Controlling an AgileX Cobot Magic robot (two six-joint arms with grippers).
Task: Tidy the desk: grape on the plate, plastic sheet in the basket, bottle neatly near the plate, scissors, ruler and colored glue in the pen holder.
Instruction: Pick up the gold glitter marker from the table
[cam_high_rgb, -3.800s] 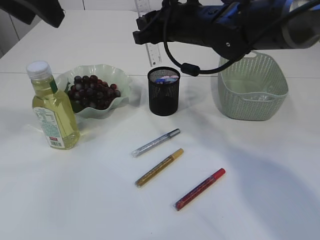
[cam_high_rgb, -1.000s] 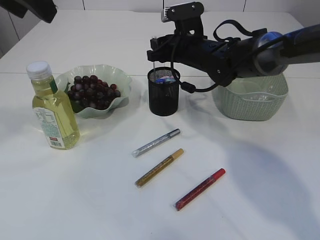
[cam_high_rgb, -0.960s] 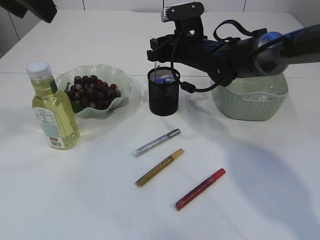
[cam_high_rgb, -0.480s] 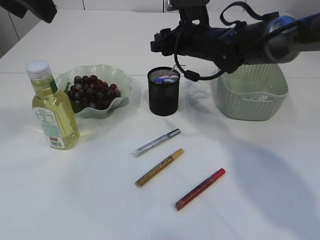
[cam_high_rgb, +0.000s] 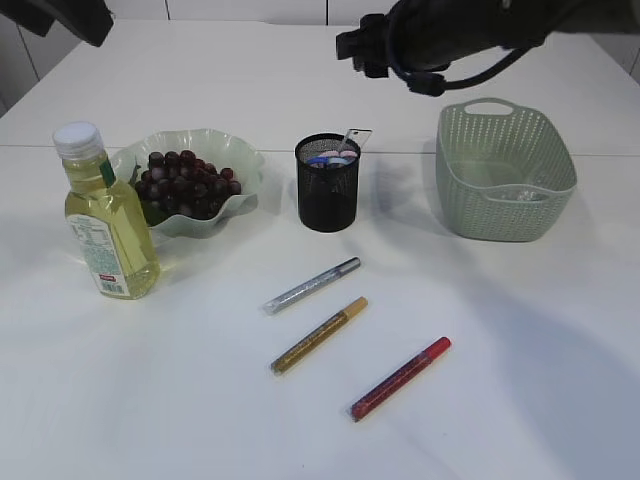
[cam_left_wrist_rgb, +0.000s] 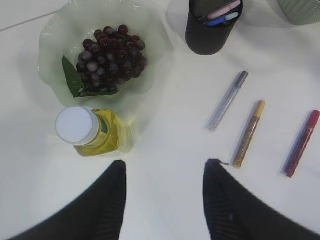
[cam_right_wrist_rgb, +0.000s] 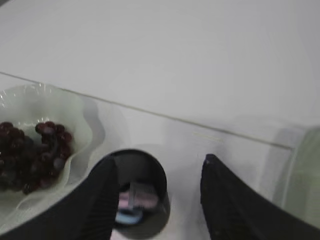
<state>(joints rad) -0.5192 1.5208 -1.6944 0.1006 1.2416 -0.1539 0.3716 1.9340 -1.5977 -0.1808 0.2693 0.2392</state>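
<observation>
Right hand (cam_right_wrist_rgb: 155, 200) hovers empty, jaws apart, above the pen holder (cam_high_rgb: 327, 183). Three glue pens (cam_high_rgb: 312, 285) lie nearer on the counter (cam_high_rgb: 520, 360), long axes running near-left to far-right.

No legible text in any view. The clear plastic bottle of yellow liquid with a white cap (cam_high_rgb: 104, 220) carries a pale paper label (cam_high_rgb: 94, 248) with rows of fine print and a small red mark near its lower edge; the characters are too small and blurred to read.
</observation>
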